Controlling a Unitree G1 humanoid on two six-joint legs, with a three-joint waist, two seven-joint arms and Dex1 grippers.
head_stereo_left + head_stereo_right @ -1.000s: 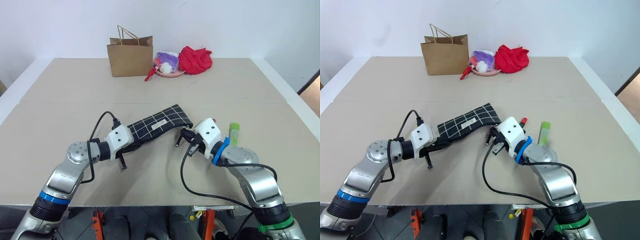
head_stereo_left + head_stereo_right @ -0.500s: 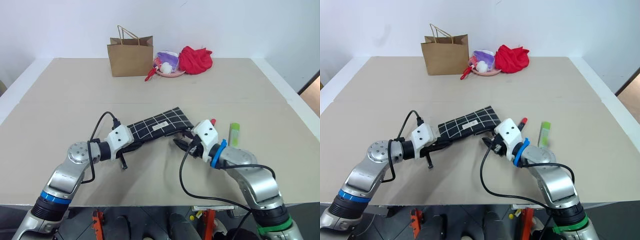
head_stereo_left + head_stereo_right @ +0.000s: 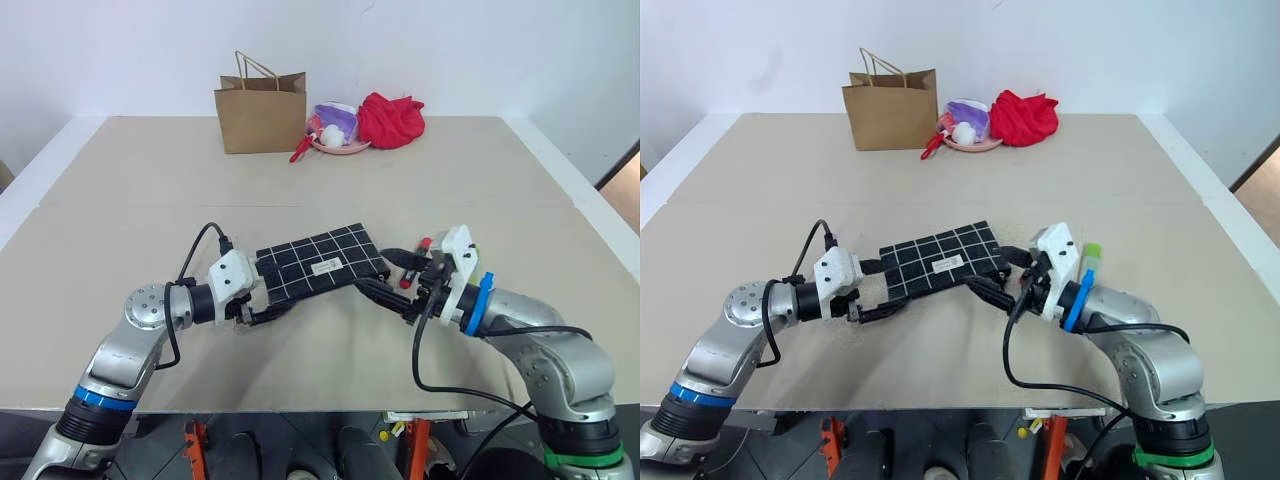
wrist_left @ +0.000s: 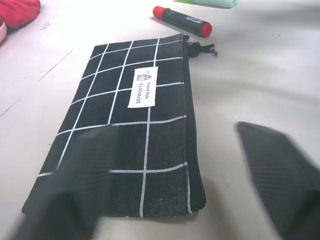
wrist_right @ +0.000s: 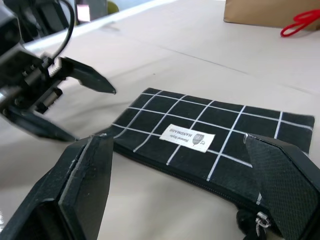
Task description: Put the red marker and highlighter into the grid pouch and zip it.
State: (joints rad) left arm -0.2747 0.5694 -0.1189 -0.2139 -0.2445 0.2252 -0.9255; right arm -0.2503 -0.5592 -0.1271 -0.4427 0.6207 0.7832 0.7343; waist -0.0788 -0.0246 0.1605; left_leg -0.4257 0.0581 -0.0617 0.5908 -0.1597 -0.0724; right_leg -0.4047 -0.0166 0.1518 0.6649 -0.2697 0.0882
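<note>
Beige tabletop, white wall behind. Flat black fabric grid pouch with white label lies flat mid-table, zipper toward front edge, nothing gripping it. Left gripper fingers spread at pouch's left end. Right gripper fingers spread at its right end. Slim red marker and yellow-green highlighter lie just right of pouch.

Grid pouch flat on table, between left claw and right claw, both spread open, neither gripping. Highlighter just behind right claw.
</note>
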